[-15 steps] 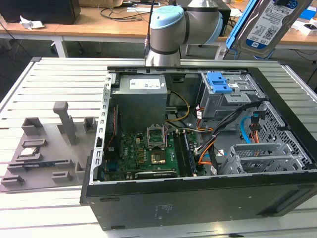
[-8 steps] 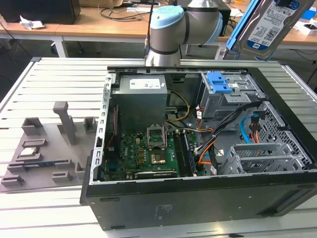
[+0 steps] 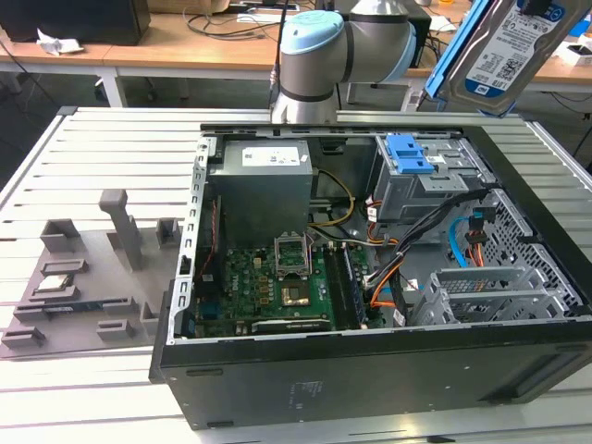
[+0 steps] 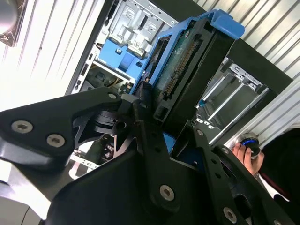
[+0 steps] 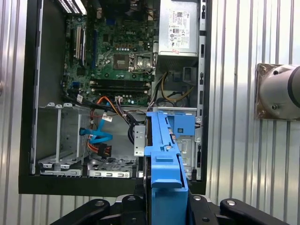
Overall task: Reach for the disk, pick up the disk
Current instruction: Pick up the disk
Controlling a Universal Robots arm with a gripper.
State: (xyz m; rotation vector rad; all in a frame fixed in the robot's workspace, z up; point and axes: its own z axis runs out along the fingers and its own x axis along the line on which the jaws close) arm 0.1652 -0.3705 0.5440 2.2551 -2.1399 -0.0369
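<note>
Disk (image 3: 518,46) hangs in the air at the upper right of the exterior frame, above the open case (image 3: 370,370), label showing. My pincer (image 4: 161,129) pinches it by its blue bracket in the second wrist view. Beneath it sits the blue-topped cage (image 3: 421,176). Left of the case on the table (image 3: 92,157) lies a grey tray (image 3: 83,277).

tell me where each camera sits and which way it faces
Exterior view: off the arm, looking down over the open computer case; the arm shows behind it, the disk lifted above it.
First wrist view: on the arm, looking straight down into the case, the disk edge-on in the gripper.
Second wrist view: on the arm, looking along the gripper at the disk's connector end.
Both wrist views share the held disk and the drive cage.
</note>
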